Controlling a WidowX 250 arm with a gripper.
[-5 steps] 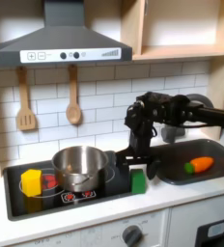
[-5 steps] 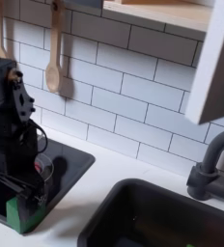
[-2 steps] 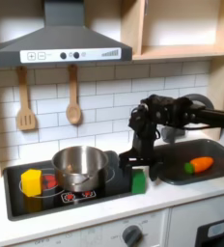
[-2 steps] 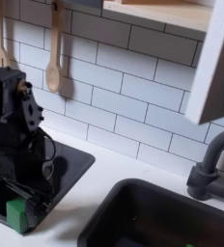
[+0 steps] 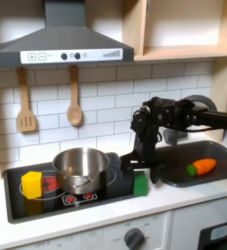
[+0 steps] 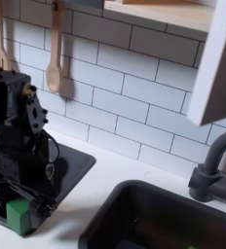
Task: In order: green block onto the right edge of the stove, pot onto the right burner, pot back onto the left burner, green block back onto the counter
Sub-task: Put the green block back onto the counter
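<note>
I see the small bright green block [image 5: 141, 183] sitting on the flat black stove [image 5: 18, 200] at its edge toward the first exterior view's right, likely parked there to free the shiny steel pot [image 5: 80, 166] for moving. My black gripper [image 5: 140, 166] is down at the block; its jaws stand wide open.

We note the white counter [image 5: 135, 207] carrying the black stove [image 5: 106, 186] and the sink [image 5: 215, 176] set beside it.
</note>
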